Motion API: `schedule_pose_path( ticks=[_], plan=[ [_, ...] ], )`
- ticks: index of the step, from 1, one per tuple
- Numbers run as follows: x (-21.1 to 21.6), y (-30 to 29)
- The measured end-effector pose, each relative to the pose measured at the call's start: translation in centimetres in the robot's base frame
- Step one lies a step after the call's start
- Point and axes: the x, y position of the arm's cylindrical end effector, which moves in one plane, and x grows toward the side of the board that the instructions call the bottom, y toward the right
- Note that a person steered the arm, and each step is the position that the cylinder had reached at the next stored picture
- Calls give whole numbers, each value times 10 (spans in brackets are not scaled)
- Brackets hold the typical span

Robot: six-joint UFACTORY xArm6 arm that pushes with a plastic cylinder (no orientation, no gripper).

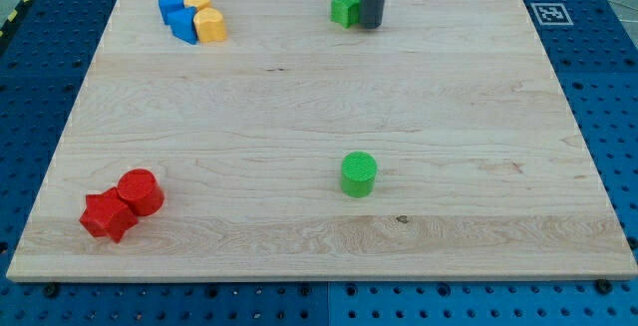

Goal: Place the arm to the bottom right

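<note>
my tip (371, 26) rests on the wooden board (299, 117) near the view's top edge, just to the right of a green block (345, 8) and touching or nearly touching it; the rod is bare, with nothing held. a green cylinder (359, 174) stands below centre, well apart from it. blue blocks (176, 13) and yellow blocks (207, 19) cluster at top left, while a red cylinder (141, 191) and a red block (107, 216) sit at bottom left.

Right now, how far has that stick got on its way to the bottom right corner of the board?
Hardly started. My tip is at the view's top, just right of a green block, about touching it. Nothing looks done yet. Left to do: cross the board to its bottom right corner, passing right of the green cylinder. The red, blue and yellow blocks sit far left, out of the way.
</note>
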Motion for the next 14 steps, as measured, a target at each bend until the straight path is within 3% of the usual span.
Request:
schedule_pose_path(
  ticks=[3,9,11,14],
  plan=[
    [32,61],
    [183,66],
    [191,110],
    [300,146]
  ],
)
